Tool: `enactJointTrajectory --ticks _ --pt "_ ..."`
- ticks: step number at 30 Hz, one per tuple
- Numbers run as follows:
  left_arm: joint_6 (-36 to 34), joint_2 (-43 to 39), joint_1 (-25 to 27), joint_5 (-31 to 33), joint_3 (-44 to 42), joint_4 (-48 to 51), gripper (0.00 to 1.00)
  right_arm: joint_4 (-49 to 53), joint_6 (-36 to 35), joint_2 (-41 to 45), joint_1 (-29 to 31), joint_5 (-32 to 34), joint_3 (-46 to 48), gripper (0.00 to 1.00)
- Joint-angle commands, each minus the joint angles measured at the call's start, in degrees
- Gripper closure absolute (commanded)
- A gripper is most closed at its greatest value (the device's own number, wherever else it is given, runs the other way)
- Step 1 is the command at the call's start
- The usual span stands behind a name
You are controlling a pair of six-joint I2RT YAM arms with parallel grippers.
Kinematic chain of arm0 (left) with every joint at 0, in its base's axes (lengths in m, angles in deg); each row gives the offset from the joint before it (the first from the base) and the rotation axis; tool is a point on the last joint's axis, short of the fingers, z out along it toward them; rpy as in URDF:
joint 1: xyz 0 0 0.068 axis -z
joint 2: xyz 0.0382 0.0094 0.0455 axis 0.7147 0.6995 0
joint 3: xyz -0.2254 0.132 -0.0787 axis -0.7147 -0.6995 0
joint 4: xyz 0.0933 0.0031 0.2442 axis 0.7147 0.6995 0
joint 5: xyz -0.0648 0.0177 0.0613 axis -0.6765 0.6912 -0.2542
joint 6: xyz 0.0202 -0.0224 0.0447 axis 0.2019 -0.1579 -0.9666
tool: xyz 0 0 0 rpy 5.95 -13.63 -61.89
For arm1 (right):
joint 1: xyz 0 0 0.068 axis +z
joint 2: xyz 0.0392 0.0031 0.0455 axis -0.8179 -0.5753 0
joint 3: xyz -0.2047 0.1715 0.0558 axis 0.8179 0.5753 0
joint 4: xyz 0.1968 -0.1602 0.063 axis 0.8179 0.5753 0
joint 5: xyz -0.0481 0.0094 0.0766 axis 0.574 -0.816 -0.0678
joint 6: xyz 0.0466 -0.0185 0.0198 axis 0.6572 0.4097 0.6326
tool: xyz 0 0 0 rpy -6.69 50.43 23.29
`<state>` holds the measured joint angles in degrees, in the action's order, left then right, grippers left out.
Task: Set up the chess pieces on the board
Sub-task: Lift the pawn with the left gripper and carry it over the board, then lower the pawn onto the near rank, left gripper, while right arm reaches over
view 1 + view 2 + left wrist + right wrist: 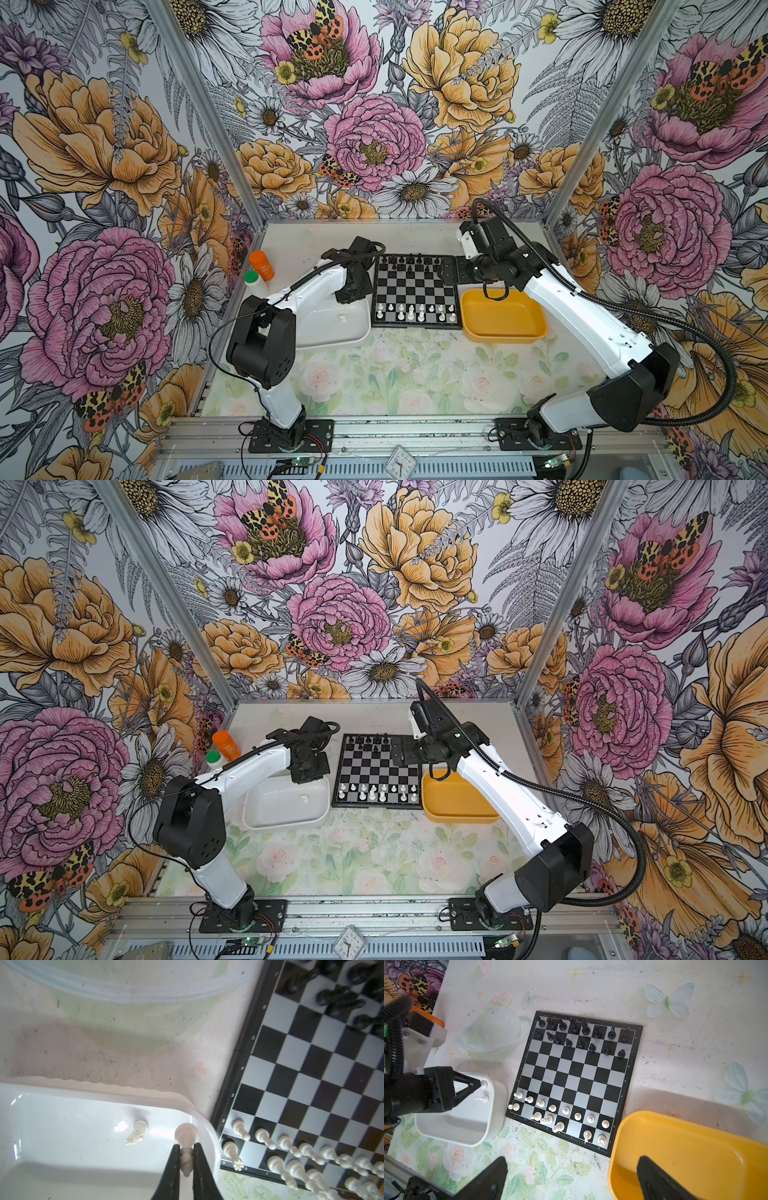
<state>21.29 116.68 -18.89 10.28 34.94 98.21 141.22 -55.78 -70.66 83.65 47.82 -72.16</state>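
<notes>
The board (415, 291) lies mid-table in both top views (376, 771). Black chess pieces (583, 1030) fill its two far rows, and white ones (564, 1110) stand in its two near rows. My left gripper (186, 1147) is shut on a white chess piece (186, 1134), held just above the white tray (62, 1147) near the corner next to the board. A white knight (136, 1133) stands upright on the tray floor. My right gripper (571, 1180) stands wide open and holds nothing. It hangs high over the board's far right edge (446, 270).
An empty yellow tray (503, 316) sits against the board's right side. An orange bottle (262, 265) and a green-capped white bottle (253, 280) stand at the far left. A small clock (401, 461) lies on the front rail.
</notes>
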Motion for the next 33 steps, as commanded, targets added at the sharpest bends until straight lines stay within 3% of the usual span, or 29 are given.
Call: enactJointTrajectory --ticks 1,16,33 --pt "-1.24 -1.8 1.9 1.45 4.47 2.87 0.9 -1.06 1.29 3.05 -0.3 1.06 1.23 0.0" --pt "-1.66 8.04 15.29 1.21 19.6 6.45 0.89 -0.66 3.54 14.76 -0.21 2.04 10.51 0.0" --pt "0.34 17.2 25.64 1.07 27.41 6.44 0.9 9.64 3.98 26.42 -0.25 4.47 14.31 0.0"
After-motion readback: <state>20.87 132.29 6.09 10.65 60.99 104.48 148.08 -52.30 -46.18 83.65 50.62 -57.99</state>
